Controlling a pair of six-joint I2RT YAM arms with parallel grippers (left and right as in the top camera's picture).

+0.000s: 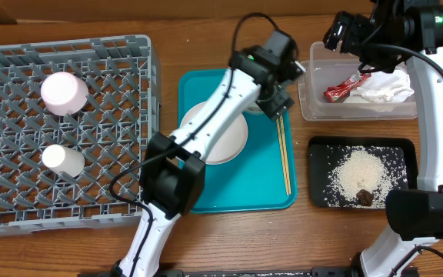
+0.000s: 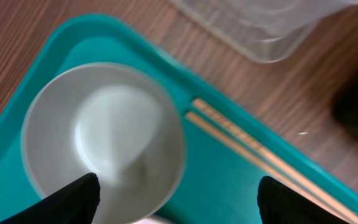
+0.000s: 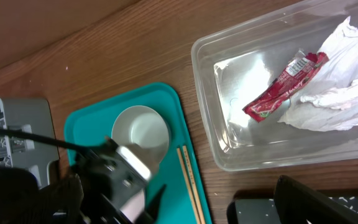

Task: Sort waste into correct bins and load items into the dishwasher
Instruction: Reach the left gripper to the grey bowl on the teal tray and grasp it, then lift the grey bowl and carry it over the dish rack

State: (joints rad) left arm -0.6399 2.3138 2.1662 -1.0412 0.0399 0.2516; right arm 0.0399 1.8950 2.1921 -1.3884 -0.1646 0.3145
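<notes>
white bowl (image 2: 104, 140) rim between left fingers (image 2: 78, 198)

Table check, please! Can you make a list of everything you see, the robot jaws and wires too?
Surface: wooden table, teal tray in the middle.
Job's things: pink cup and white cup in grey rack; plate, small bowl, chopsticks on teal tray; red wrapper, napkin in clear tub; rice, brown lump on black tray.
Clutter: nothing seen.
Jaws: left jaws open over small bowl; right jaws open near clear tub.
Cables: black cable on left arm.
Surroundings: nothing seen.
</notes>
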